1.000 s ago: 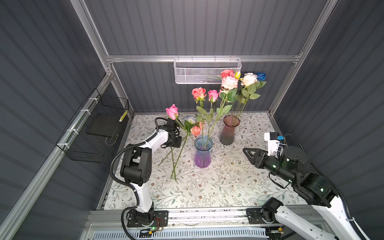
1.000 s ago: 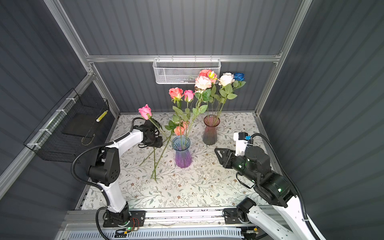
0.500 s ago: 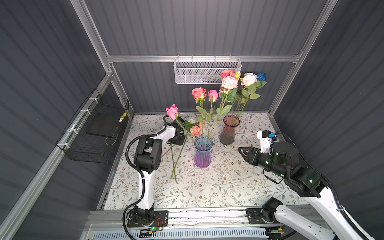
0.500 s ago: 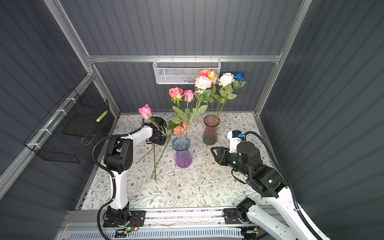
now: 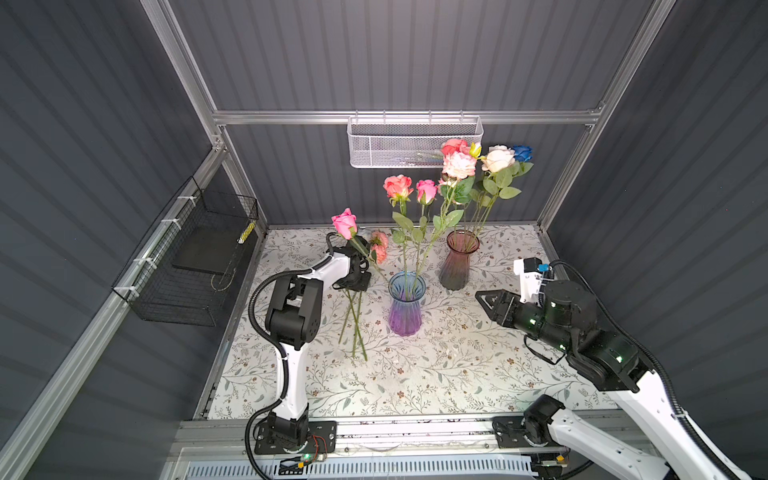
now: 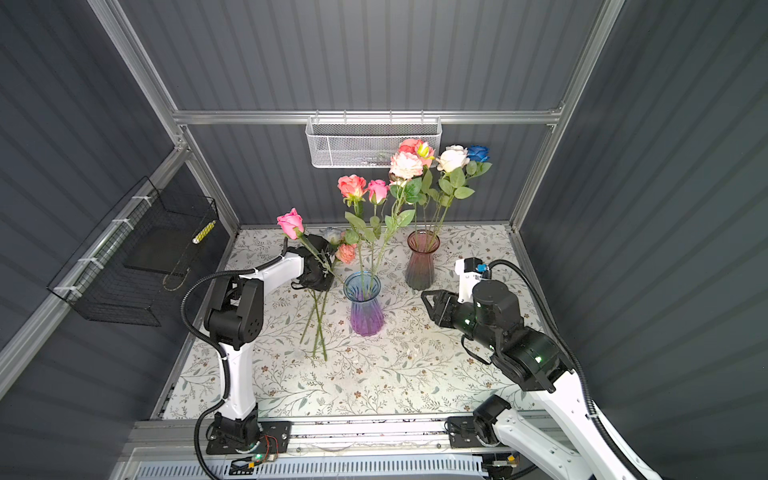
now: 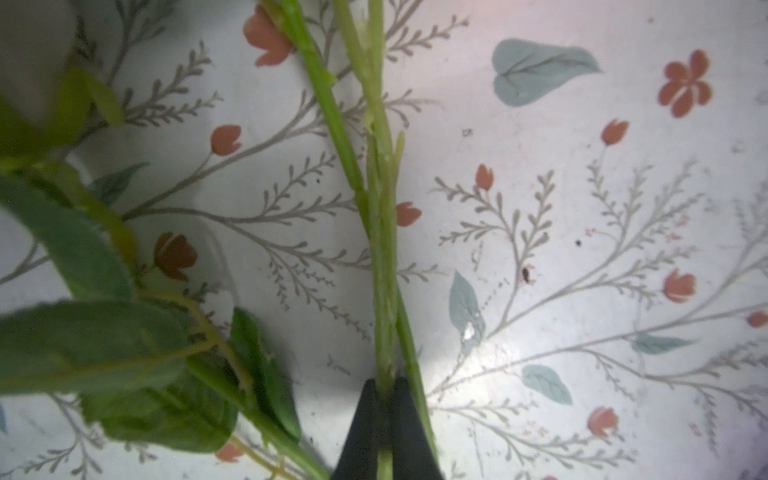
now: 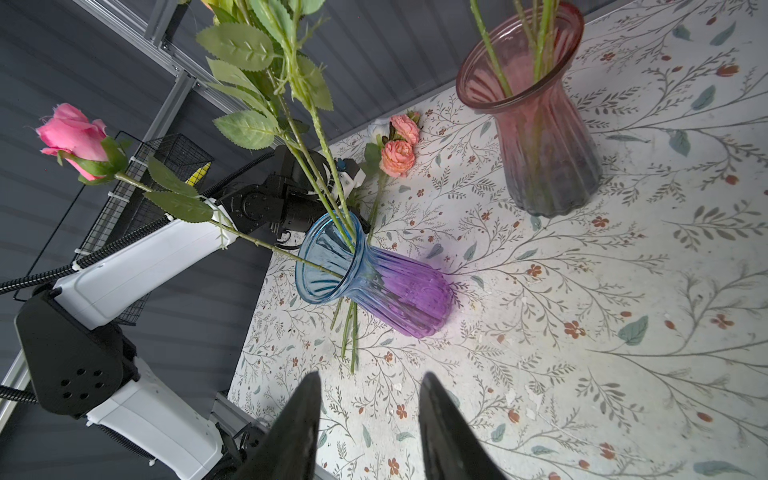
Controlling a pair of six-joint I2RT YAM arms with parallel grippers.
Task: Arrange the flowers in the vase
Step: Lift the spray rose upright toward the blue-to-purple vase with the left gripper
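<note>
Three loose flowers lie left of the blue-to-purple vase (image 5: pixel 405 303), their green stems (image 5: pixel 353 320) crossing and their coral and white heads (image 5: pixel 378 249) toward the back. My left gripper (image 5: pixel 355 270) points down over them. In the left wrist view it (image 7: pixel 384 384) is shut on one pale green stem (image 7: pixel 382 249), with a second stem right beside it. The blue-to-purple vase holds three roses, and a pink rose (image 5: pixel 345 222) leans out to the left. A red vase (image 5: pixel 459 259) behind holds several more. My right gripper (image 5: pixel 482 297) hovers to the right of the vases, open and empty (image 8: pixel 368 380).
A white mesh basket (image 5: pixel 413 141) hangs on the back wall just behind the tallest blooms. A black wire basket (image 5: pixel 195 266) is fixed to the left wall. The floral tablecloth (image 5: pixel 415 374) covers the table out to the metal frame posts.
My left gripper has come in over the lying stems and shut on one. My right arm has moved left toward the vases, its jaws still apart.
</note>
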